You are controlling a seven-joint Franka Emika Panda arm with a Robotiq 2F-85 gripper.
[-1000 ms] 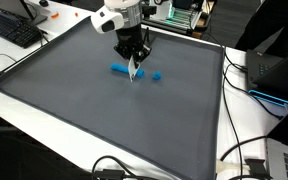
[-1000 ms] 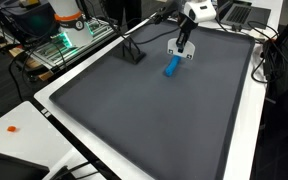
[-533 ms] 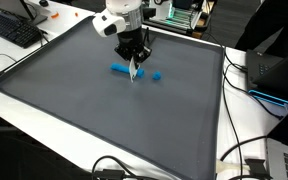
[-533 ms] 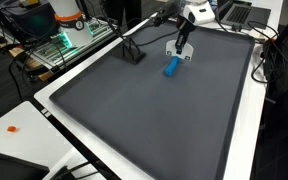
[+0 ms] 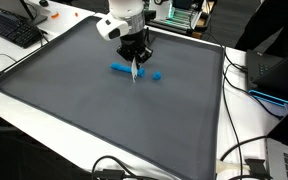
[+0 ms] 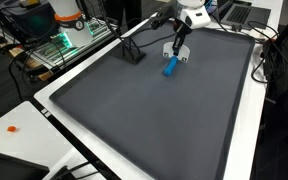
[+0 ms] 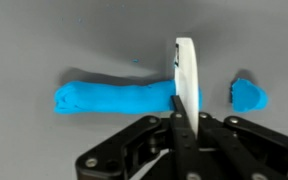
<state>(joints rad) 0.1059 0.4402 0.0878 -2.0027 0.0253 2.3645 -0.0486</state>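
Observation:
My gripper is shut on a thin white blade-like tool, held upright with its edge pointing down. It cuts into the right end of a blue dough roll lying on the dark grey mat. A small blue piece lies apart, just right of the tool. In the wrist view the white tool crosses the end of the roll, with the small piece beyond a gap and the jaws clamped on the tool. The gripper and roll show in both exterior views.
A white table rim surrounds the mat. A keyboard lies at the far left corner. A black stand sits on the mat's edge. Cables and a laptop lie at the right side. Green equipment stands behind.
The gripper with the white tool has moved down slightly into the roll. The roll and the small piece have not moved.

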